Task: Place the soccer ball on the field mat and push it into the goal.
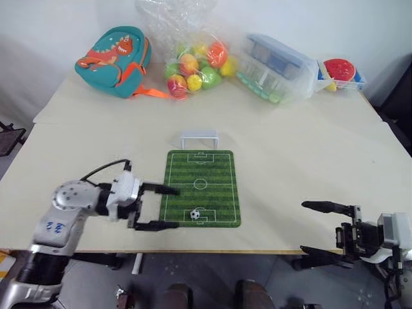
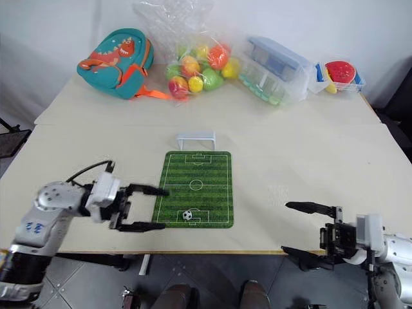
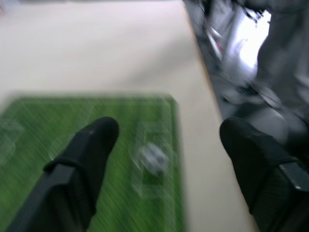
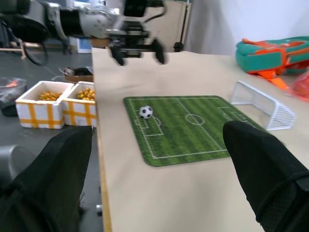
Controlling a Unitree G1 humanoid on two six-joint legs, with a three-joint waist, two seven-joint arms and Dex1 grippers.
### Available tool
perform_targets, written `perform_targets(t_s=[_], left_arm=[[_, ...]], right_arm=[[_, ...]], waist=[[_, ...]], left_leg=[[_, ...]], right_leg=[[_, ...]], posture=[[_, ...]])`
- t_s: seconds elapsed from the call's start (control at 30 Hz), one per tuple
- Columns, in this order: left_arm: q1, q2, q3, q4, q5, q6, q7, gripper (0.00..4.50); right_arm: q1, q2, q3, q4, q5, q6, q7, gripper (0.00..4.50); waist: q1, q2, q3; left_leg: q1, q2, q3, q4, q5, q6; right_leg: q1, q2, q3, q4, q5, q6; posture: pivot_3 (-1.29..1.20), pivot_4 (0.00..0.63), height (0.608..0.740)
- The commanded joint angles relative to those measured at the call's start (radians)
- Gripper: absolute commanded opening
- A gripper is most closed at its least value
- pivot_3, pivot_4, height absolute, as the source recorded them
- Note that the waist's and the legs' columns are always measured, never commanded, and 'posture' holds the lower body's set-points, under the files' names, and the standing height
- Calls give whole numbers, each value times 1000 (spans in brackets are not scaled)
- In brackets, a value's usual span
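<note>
Resting on the field mat (image 1: 201, 187) lower centre, soccer ball (image 1: 194, 214) placed; left hand (image 1: 168, 207) spread beside it, right hand (image 1: 313, 226) spread idle. Next: nudge toward goal (image 1: 199, 139).

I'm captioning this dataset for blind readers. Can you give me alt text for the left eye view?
A tiny soccer ball sits on the near end of a green field mat, with the open left gripper beside the mat's left edge. A small white goal stands at the mat's far end; the right gripper, open, hangs off the table's near edge.
</note>
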Motion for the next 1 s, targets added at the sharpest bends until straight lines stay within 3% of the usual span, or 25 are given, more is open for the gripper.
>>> perform_targets(t_s=[0.03, 0.2, 0.33, 0.57, 1.0], left_arm=[[99, 23, 26, -60, -35, -2, -37, 2810], [224, -29, -31, -138, -6, -36, 7, 1275], [204, -99, -87, -160, 33, -37, 83, 60], [140, -146, -163, -111, 111, -36, 144, 7], [-151, -281, -224, 226, 238, -86, 228, 7]], right_arm=[[-6, -35, -62, -2, 16, -8, 59, 4500], [-15, -60, -82, 21, 19, -7, 72, 4500], [-22, -66, -70, 52, 20, 7, 82, 4500], [-35, -43, -34, 82, -1, -18, 82, 4500], [83, -1, -41, 29, -31, -50, 31, 4500]], waist=[[1, 0, 0], [7, 0, 0], [5, 0, 0], [2, 1, 0], [6, 1, 0]], left_leg=[[0, 0, 0, 0, 0, 0], [0, 0, 0, 0, -1, 1], [0, 0, 0, 1, -1, 1], [0, 0, 1, 1, -1, 1], [-1, -1, 2, 3, -1, 1]], right_leg=[[0, 0, 0, 0, 0, 0], [0, -1, 0, -4, 0, 0], [0, -1, 0, -4, 0, 0], [0, 0, 0, -3, 0, 0], [0, 0, 0, -1, 0, 0]], posture=[[0, 150, 740], [0, 150, 740], [0, 150, 740], [0, 150, 740], [0, 150, 740]])
